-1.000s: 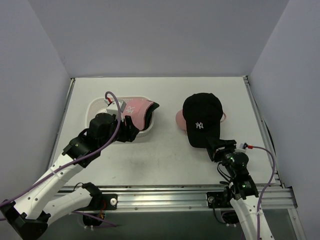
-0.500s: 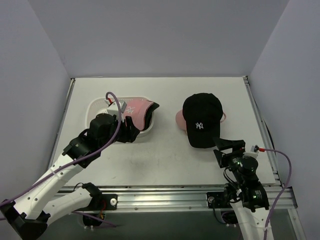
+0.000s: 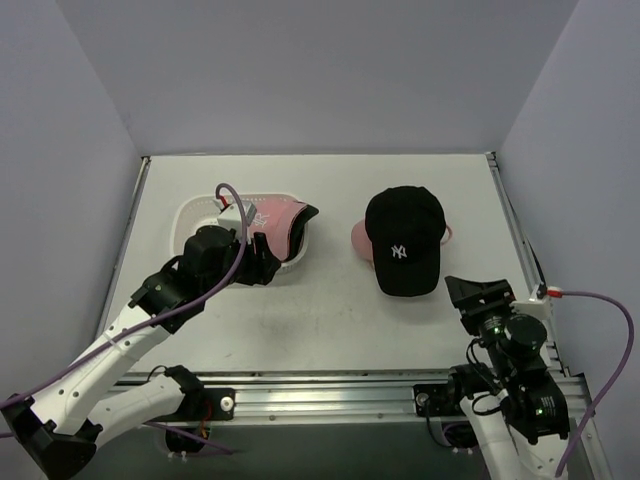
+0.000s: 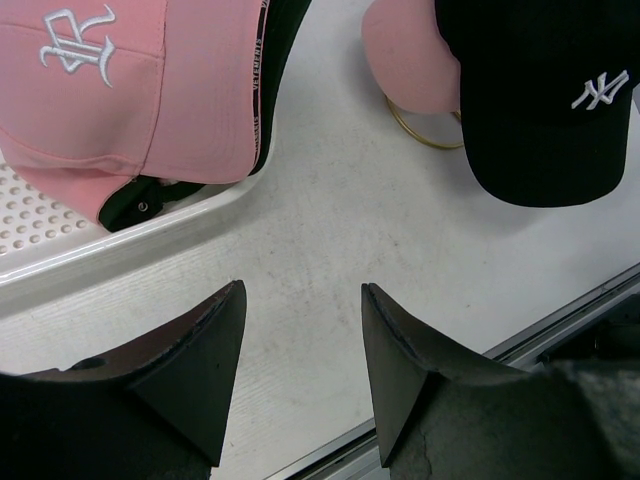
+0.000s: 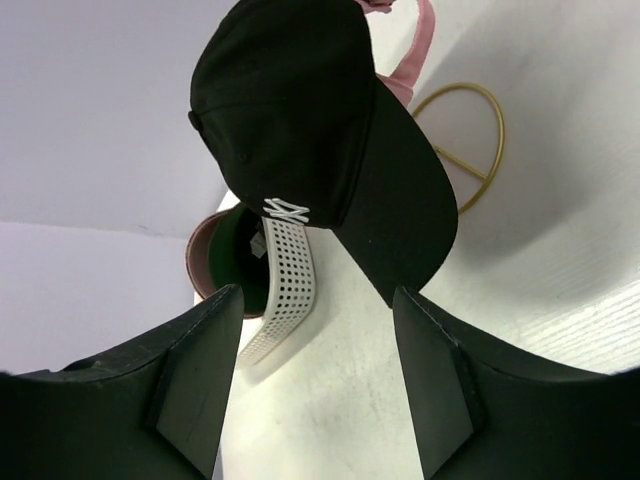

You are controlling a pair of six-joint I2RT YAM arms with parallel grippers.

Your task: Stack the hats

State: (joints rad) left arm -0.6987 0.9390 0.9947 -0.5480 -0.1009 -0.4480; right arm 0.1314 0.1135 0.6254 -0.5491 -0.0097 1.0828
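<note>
Progress: two small stacks, not yet one. The black cap (image 3: 405, 245) sits over a pink cap (image 3: 356, 240) on the gold wire stand (image 5: 468, 135), and a second pink cap (image 3: 270, 220) lies over a dark cap (image 3: 305, 220) in the white basket (image 3: 192, 215).
Left to do: as I judge, the basket pair has to join the stand pair, which is well apart from it across the tabletop (image 3: 330, 310).
Left gripper (image 4: 300, 365): jaws apart, holding nothing, high over the tabletop just beside the basket rim.
Right gripper (image 5: 315, 370): jaws apart, empty, near the black brim but not touching it.
Materials: the caps are soft woven fabric with stiff curved brims and white embroidered logos; the basket is perforated plastic; the stand is thin metal wire — round loops.
</note>
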